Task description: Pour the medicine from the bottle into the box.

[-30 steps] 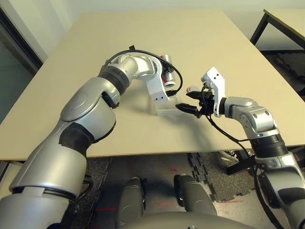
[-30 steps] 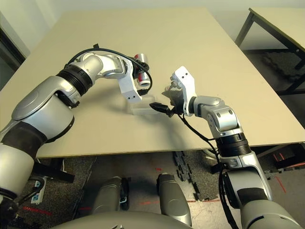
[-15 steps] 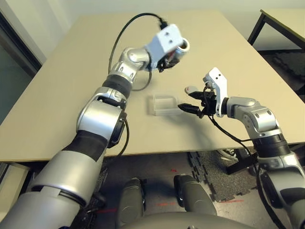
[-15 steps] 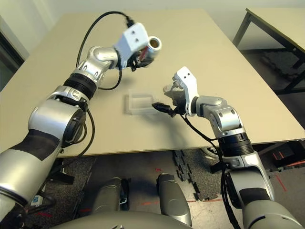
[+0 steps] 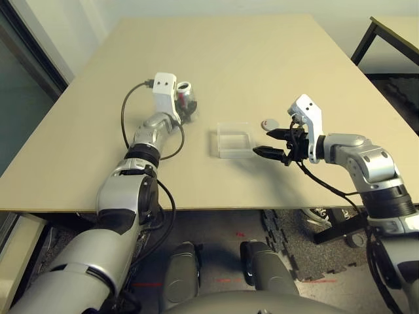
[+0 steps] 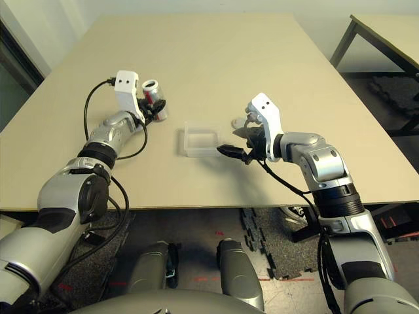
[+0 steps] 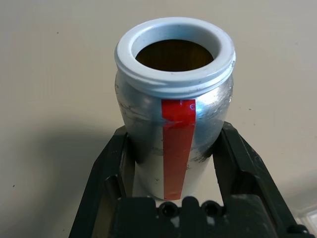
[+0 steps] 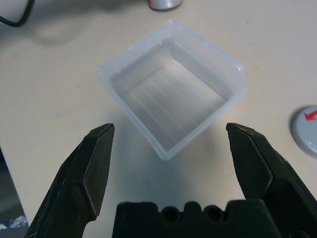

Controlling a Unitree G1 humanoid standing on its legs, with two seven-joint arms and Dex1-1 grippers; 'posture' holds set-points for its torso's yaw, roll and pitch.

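Two silver arms are reaching over the worktop (image 5: 216, 65), and the left gripper (image 7: 173, 163) is closing its black jaws firmly around the bottle (image 7: 173, 134), one finger pressing on each side. That bottle is standing upright in the left eye view's upper left, its round mouth facing up, its pale rim showing, a red stripe running down the silvery side. And now to the box (image 5: 234, 142): it is sitting on the worktop near the centre of the frame, clear plastic, low walls, its bottom bare, well apart from the bottle. Over on the right of the frame, the right gripper (image 8: 171, 131) is holding its jaws wide open, gripping nothing, its fingertips hovering just beside the box. The flat grey cap (image 8: 309, 130) with its red mark is lying on the worktop right of the box, just beyond those same jaws as the left eye view is showing it. Black cables (image 5: 124, 118) are looping off the left arm, while a second table (image 5: 399, 36) is standing in the upper right corner.
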